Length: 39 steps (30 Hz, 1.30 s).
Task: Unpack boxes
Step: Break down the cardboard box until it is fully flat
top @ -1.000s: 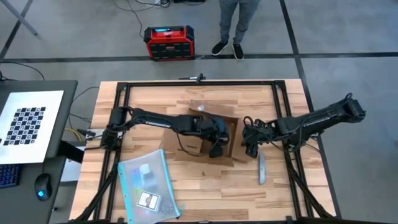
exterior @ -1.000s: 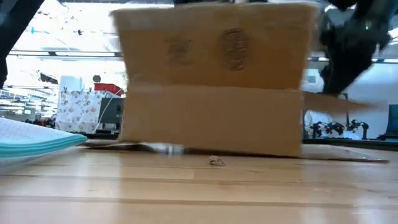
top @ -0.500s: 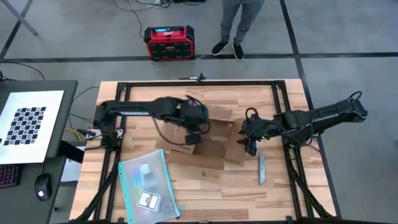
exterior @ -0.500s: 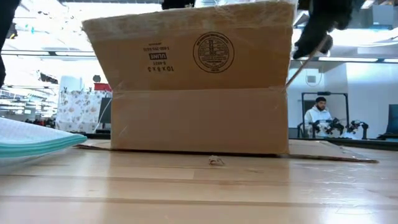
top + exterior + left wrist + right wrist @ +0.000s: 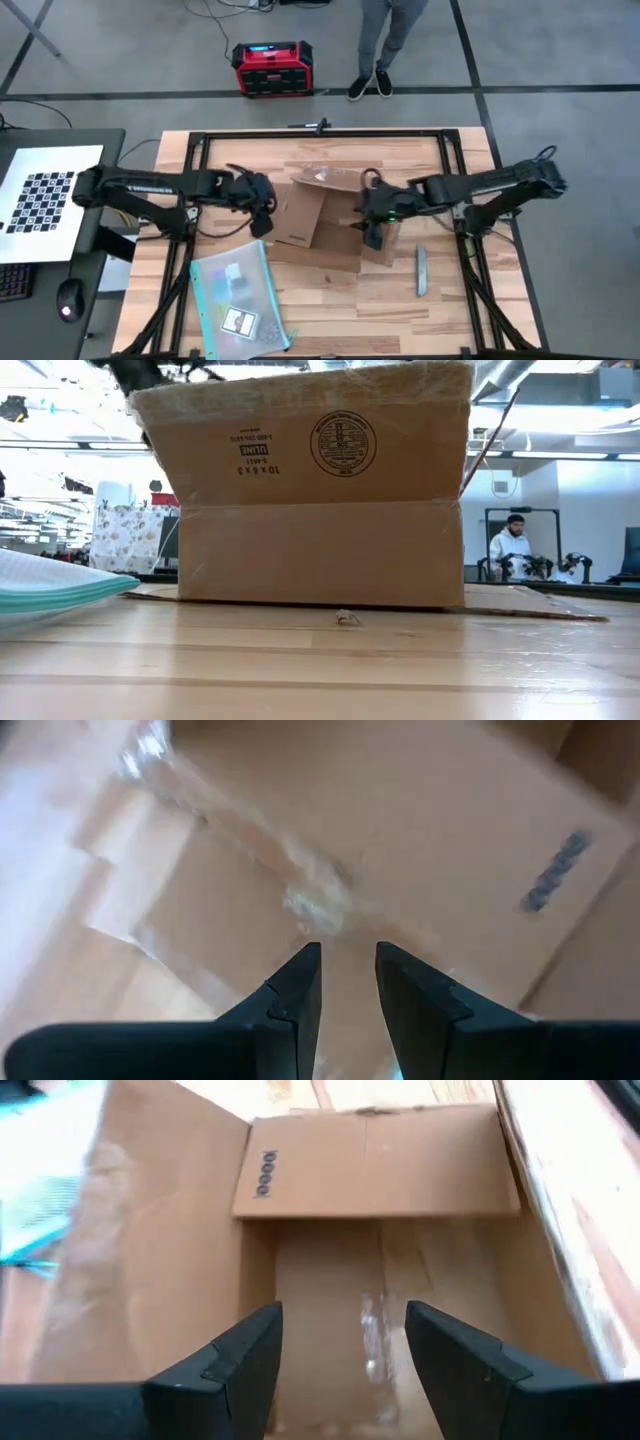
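Note:
The brown cardboard box (image 5: 322, 215) stands on its bottom in the middle of the table, top open, flaps spread. In the low view a flap with a round printed mark (image 5: 343, 442) stands up above the box wall (image 5: 320, 550). My left gripper (image 5: 263, 222) hovers left of the box, open by a narrow gap (image 5: 347, 990), pointing at a taped flap (image 5: 300, 890). My right gripper (image 5: 372, 232) hangs over the box's right side, half open, with the box's inside (image 5: 370, 1280) below its fingers. Neither gripper holds anything.
A clear teal-edged pouch (image 5: 235, 295) lies at the near left of the table. A grey flat strip (image 5: 421, 272) lies near the right. A red and black case (image 5: 272, 68) and a person's legs (image 5: 385, 40) are on the floor beyond the far edge.
My left gripper has drawn back out of the box toward the table's left edge. My right gripper has risen and moved left, over the box's right side. The box shook, shifted a little and now stands still.

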Motion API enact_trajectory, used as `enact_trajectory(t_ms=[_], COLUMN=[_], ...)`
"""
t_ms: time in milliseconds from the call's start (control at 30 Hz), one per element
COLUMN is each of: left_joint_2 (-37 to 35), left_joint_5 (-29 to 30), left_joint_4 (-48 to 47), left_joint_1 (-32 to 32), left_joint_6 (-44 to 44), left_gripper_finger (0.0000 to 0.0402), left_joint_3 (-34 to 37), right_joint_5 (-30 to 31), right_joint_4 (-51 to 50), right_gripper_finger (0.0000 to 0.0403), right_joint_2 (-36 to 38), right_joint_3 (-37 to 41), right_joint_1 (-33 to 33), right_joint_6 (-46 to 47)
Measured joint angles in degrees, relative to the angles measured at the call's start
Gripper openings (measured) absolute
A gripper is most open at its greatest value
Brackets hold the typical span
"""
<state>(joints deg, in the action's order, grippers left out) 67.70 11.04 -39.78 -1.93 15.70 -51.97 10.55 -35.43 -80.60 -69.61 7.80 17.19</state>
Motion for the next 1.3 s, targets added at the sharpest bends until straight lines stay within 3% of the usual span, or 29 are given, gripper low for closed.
enact_trajectory(t_ms=[200, 300, 533, 633, 767, 1000, 1133, 1300], left_joint_2=[-0.68, 0.74, 5.06, 5.9, 3.32, -1.92, -1.61, -0.92], left_joint_5=[-0.67, -2.2, -4.23, -5.98, -7.68, -3.29, -2.27, -2.23], left_joint_4=[17.27, 24.37, 28.58, 27.91, 19.99, 13.75, 9.36, 12.42], left_joint_1=[-0.35, -0.35, -0.22, -0.22, 0.06, -0.51, -1.6, -1.62], left_joint_6=[-0.59, -1.86, -4.52, -4.3, -4.38, -5.35, -5.3, -3.67], left_gripper_finger=[0.0081, 0.0081, 0.0081, 0.0082, 0.0081, 0.0081, 0.0081, 0.0082], left_joint_3=[11.59, 13.54, 13.5, 13.06, 9.71, 6.0, 6.47, 11.6], right_joint_5=[0.0, -0.02, -0.37, -0.37, -0.39, -0.18, 0.02, 0.33], right_joint_4=[-2.89, -2.89, 3.37, 5.61, 2.93, -0.18, -0.46, -0.23], right_gripper_finger=[0.0204, 0.0204, 0.0204, 0.0204, 0.0204, 0.0204, 0.0204, 0.0204], right_joint_2=[-14.74, -20.65, -29.48, -30.46, -28.7, -20.45, -22.19, -26.7], right_joint_3=[-10.5, -11.66, -11.64, -11.62, -11.66, -11.88, -11.85, -11.62], right_joint_1=[-2.14, -2.83, -4.26, -4.29, -3.99, -0.65, 0.47, 0.1], right_joint_6=[-4.3, -5.03, -5.12, -5.4, -3.54, -0.78, -0.99, -1.64])
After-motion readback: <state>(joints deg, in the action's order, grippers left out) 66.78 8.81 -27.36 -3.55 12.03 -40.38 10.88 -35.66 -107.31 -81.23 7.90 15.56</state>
